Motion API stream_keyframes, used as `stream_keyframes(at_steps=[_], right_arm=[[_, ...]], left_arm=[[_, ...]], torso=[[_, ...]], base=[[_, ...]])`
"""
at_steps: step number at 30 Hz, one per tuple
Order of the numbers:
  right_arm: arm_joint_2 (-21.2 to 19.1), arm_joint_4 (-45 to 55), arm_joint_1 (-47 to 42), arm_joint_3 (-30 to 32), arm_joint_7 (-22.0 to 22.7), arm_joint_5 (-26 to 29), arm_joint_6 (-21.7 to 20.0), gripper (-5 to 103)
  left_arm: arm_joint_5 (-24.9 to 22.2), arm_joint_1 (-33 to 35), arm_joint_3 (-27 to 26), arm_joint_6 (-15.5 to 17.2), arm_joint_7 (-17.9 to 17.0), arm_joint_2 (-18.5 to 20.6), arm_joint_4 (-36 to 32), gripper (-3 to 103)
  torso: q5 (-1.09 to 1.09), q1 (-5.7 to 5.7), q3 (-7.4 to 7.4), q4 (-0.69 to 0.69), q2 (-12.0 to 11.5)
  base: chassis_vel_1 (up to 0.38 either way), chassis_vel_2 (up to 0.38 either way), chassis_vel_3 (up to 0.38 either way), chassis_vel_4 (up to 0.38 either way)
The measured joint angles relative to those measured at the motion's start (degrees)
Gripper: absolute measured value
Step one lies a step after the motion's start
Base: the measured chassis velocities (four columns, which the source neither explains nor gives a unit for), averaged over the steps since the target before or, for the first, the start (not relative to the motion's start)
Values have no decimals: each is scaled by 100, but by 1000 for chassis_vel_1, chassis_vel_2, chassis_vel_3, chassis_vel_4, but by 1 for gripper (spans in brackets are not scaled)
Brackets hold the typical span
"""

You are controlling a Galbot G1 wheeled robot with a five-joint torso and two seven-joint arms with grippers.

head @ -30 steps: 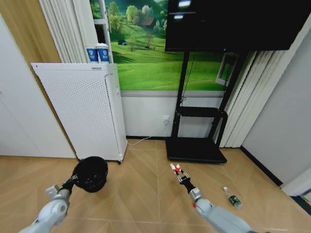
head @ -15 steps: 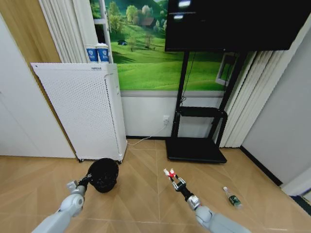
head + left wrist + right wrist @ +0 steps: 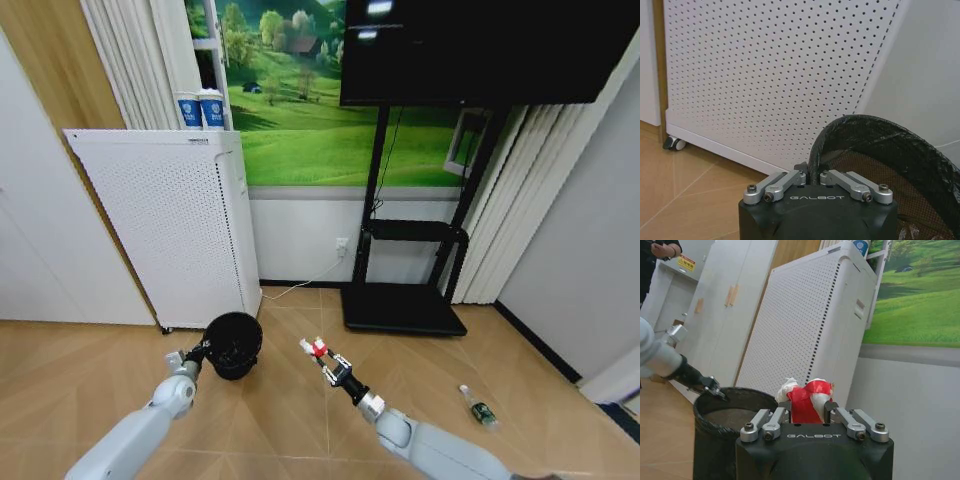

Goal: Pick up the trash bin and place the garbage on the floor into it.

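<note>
Fingers of my right gripper (image 3: 806, 412) clamp the light, crumpled red-and-white piece (image 3: 807, 399); my left gripper (image 3: 811, 176) pinches the trash bin (image 3: 233, 344) by its thin, bag-lined rim.

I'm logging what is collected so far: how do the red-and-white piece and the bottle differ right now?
The red-and-white piece is held off the floor in the right hand, next to the trash bin; the bottle lies on the floor, gripped by nothing. The piece is crumpled and red-and-white; the bottle is clear with a green label. Neither is in the bin.
</note>
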Motion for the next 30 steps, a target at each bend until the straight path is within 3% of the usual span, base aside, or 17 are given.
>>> stream_keyframes(at_steps=[6, 14, 26, 30], right_arm=[[305, -43, 295, -491, 108, 131, -86, 32], [1355, -652, 588, -942, 246, 306, -164, 32], [1631, -803, 555, -912, 355, 364, -216, 32], [1935, -1182, 568, -912, 408, 414, -228, 32]], left_arm=[[-6, -328, 410, 15, -79, -87, 89, 7], [-65, -704, 1111, 69, -294, -470, 191, 7], [-58, -677, 1346, 119, -475, -689, -1, 7], [-39, -633, 1485, 138, -581, -735, -221, 7]], torso=[[-1, 0, 0, -1, 0], [0, 0, 1, 2, 0], [0, 0, 0, -1, 0], [0, 0, 0, -1, 0]], base=[[0, 0, 0, 0], [0, 0, 0, 0], [0, 0, 0, 0], [0, 0, 0, 0]])
